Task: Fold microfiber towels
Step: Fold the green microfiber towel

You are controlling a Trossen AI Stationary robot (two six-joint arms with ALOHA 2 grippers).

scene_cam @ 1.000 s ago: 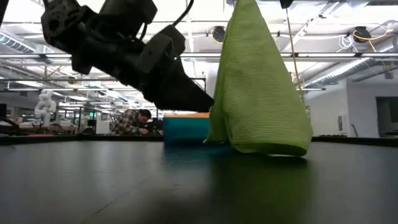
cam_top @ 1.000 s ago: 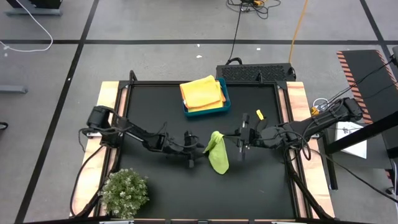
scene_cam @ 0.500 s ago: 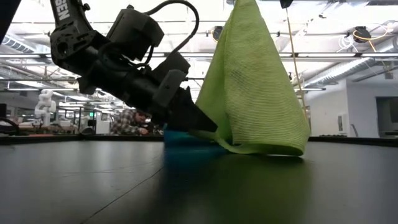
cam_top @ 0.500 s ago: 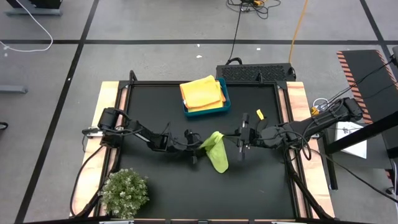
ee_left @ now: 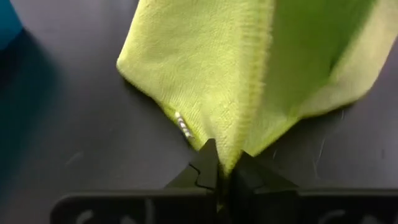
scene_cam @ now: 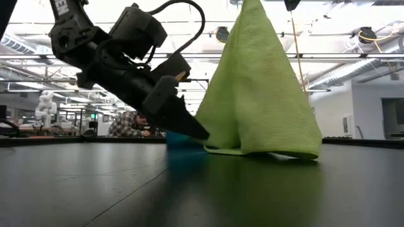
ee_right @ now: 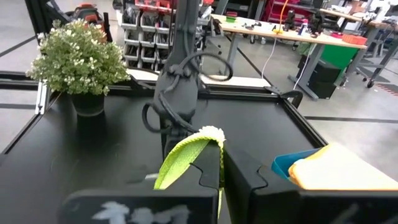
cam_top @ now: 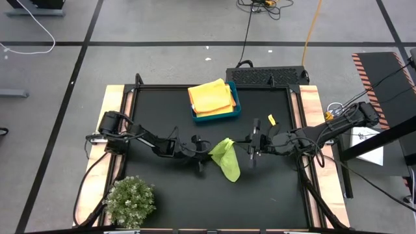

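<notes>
Left gripper [ee_left: 225,169] had just pinched shut on towel [scene_cam: 262,94]; right gripper [ee_right: 221,163], closed, apparently held its top, ready for folding.

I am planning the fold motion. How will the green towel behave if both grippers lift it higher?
Probably floppy: the green towel hangs in a limp cone from the right gripper. Likely light, since pinched corners carry it. Its lower edge, pinched by the left gripper, would probably drag and sag.

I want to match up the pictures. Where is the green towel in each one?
High view: the green towel is mid-table, between the two grippers.
Low view: it hangs like a tent, right of centre.
Left wrist view: fills the top.
Right wrist view: a strip at centre.
Shared landmark: the blue bin.
</notes>
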